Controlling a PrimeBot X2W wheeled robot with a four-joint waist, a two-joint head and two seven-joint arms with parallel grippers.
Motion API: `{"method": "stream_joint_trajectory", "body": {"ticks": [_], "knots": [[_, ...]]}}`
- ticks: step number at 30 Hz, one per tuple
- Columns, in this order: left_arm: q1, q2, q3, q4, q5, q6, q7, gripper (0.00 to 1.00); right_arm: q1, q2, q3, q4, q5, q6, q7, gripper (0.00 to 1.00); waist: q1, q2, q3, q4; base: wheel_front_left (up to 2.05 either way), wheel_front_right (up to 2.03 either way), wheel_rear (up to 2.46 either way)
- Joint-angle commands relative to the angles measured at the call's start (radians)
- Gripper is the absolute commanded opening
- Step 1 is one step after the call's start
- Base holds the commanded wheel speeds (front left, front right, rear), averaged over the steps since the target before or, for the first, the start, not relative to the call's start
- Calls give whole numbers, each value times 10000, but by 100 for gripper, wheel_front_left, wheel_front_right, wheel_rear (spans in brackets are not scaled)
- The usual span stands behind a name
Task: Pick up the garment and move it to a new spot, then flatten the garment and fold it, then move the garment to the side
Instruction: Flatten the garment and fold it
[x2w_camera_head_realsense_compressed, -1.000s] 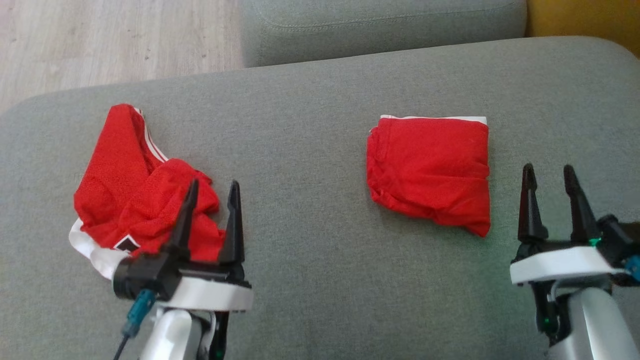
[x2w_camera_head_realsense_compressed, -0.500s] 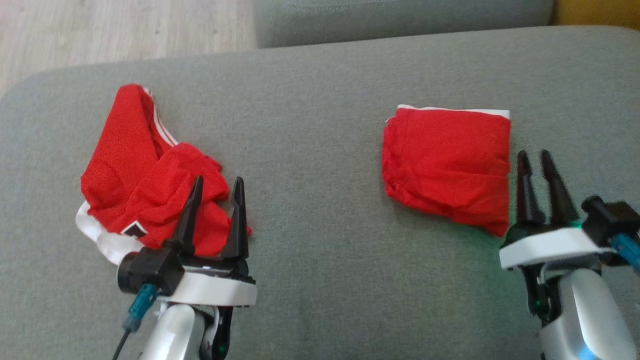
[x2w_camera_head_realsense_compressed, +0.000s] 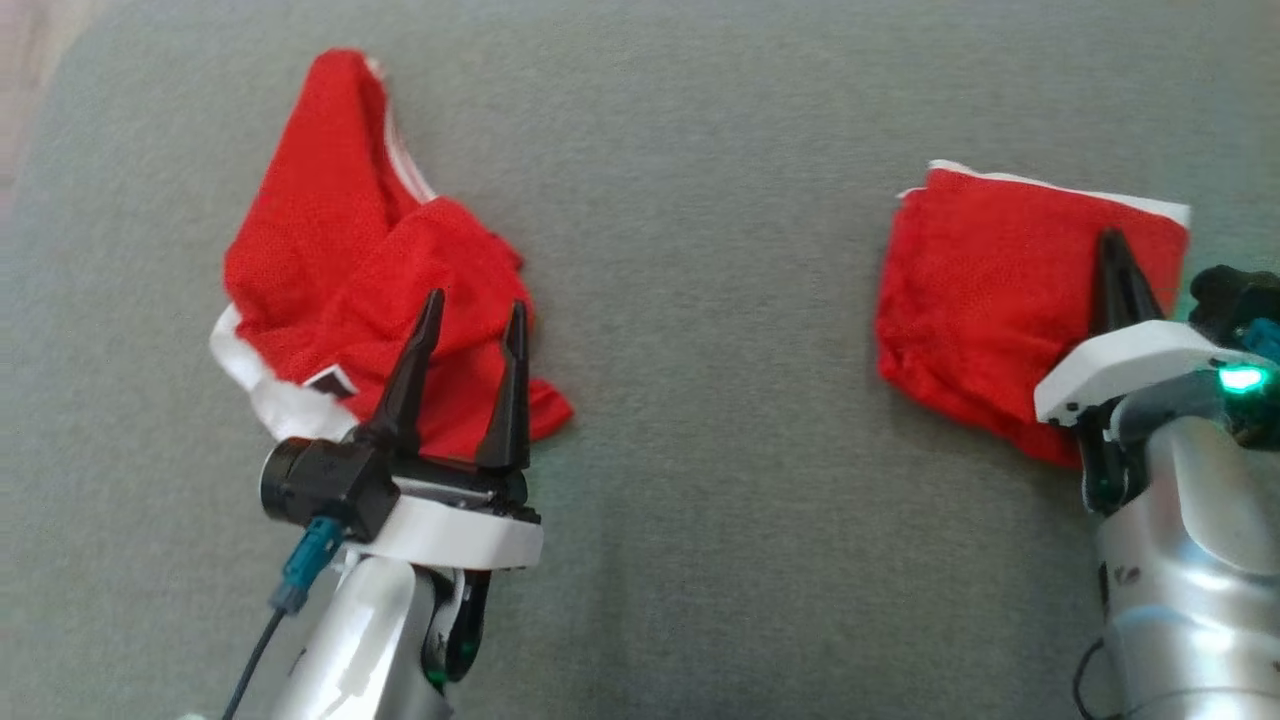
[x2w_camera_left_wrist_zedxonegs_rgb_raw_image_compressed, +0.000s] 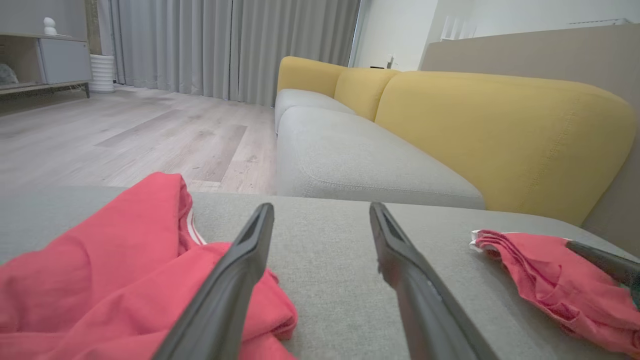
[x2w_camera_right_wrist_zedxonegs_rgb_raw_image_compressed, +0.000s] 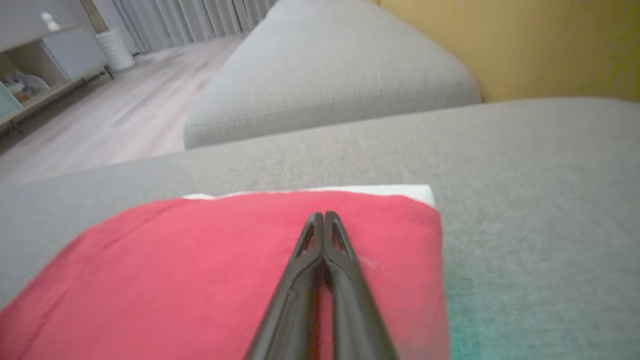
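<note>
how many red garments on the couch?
2. Crumpled garment at left, by the open left claw; folded garment at right, under the shut right claw.

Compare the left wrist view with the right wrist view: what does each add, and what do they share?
Left wrist view: the crumpled red garment and the left hand, open above the grey cushion. Right wrist view: the right hand shut, its tips over the folded red garment, and a green glow on the cushion. Shared: the folded red garment, the cushion, the yellow backrest, wood floor and curtains.
</note>
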Motion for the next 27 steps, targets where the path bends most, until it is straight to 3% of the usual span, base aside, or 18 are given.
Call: {"method": "stream_joint_trajectory", "body": {"ticks": [1,4,7,13,22,27], "knots": [[-347,47,202,-239,-31,20,-65,100,-450,0,-108,356,-342,33,138,0,-2,0,269,437,0,0,0],[-455,47,115,-196,-76,36,-65,100,-754,0,-360,1337,-768,33,185,0,-2,0,209,655,0,0,0],[-439,47,114,-162,-93,71,-65,100,-996,1,-220,1821,-746,33,-517,0,-2,0,40,743,0,0,0],[-290,47,124,-118,-137,113,-65,100,-1327,1,1468,2295,97,33,-1163,0,-2,0,-248,672,0,0,0],[-202,47,-102,-115,-300,191,-65,100,-1014,1,4111,3472,1185,33,-937,0,-2,0,-578,674,0,0,0],[-59,47,-33,-65,-304,226,-65,100,-829,1,4843,3800,1667,33,-946,0,-2,0,-832,589,0,0,0]]}}
